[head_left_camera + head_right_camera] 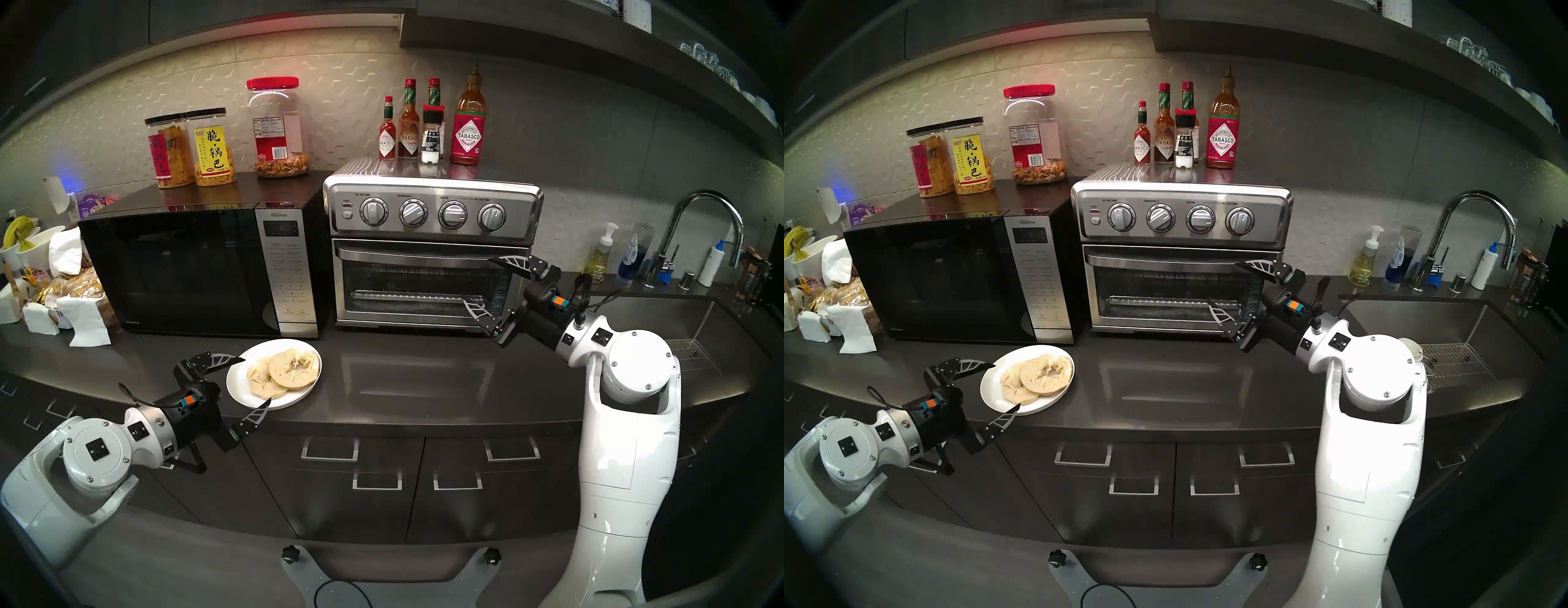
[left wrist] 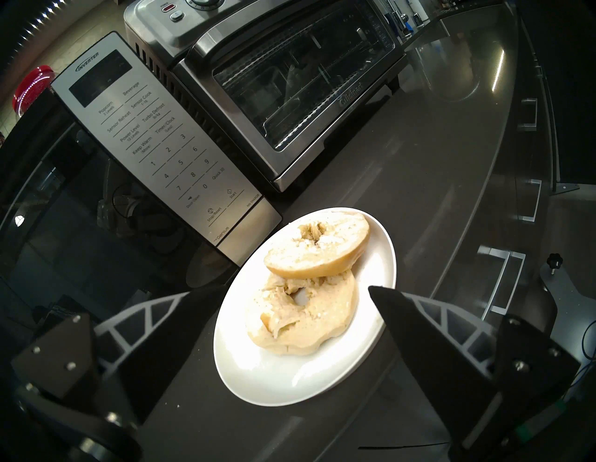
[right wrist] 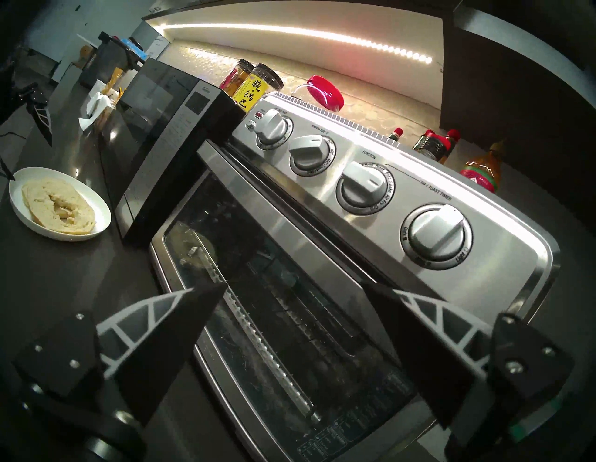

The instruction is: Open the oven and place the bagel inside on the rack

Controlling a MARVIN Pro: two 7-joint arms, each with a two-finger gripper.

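The stainless steel oven [image 1: 432,220] stands on the counter with its glass door shut; the bar handle [image 1: 424,254] runs across the door's top. Wire rods of the rack [image 3: 309,309] show dimly behind the glass. The two bagel halves [image 1: 288,369] overlap on a white plate [image 1: 237,384] in front of the microwave. My left gripper [image 1: 256,381] is open and empty, its fingers straddling the plate's left rim; the bagel [image 2: 306,309] lies between them. My right gripper [image 1: 475,278] is open and empty before the door's right side, upper finger [image 1: 507,261] near the handle's end.
A black microwave [image 1: 191,271] stands left of the oven, with snack jars [image 1: 203,148] on it. Sauce bottles [image 1: 428,127] stand on the oven. A sink [image 1: 679,322] and faucet [image 1: 700,229] are at the right. Bread bags and napkins [image 1: 63,293] crowd the far left.
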